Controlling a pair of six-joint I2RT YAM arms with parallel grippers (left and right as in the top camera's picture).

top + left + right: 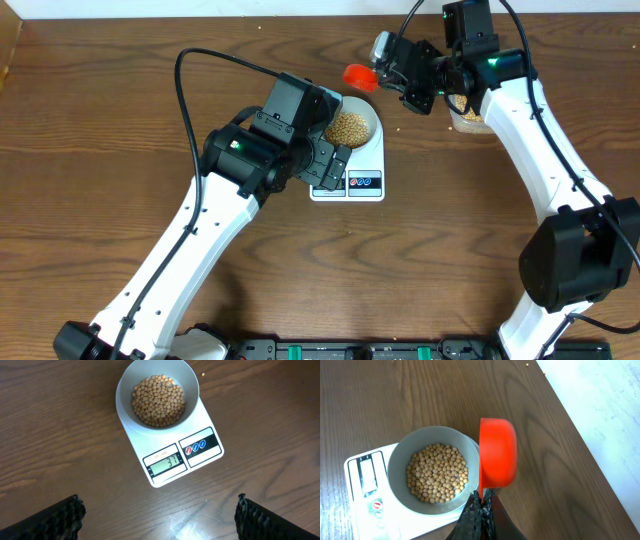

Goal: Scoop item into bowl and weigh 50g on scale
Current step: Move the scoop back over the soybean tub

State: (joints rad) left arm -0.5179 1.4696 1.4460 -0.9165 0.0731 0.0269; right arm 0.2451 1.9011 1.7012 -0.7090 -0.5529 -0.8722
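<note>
Beans [158, 400] lie in a heap in the bowl [125, 390], and the bowl sits on the scale [200, 460] on the desk [50, 435]. The right jaws [481, 502] are clenched on the handle of the red scoop [497, 452]. The scoop is tipped on its side, just beside the bowl's rim. I cannot see if any beans are in it. The left jaws [160, 515] are spread wide and hold nothing. They hang over the desk near the scale, and their camera looks right at the display [167, 461]. The digits are too small to read for sure.

I think the step now is topping up the bowl. To do it well, hold the scoop right over the bowl, not next to it. Tip in just a few beans at a time. Wait for the digits to stop changing. Do not bump the bowl or press on the scale.
</note>
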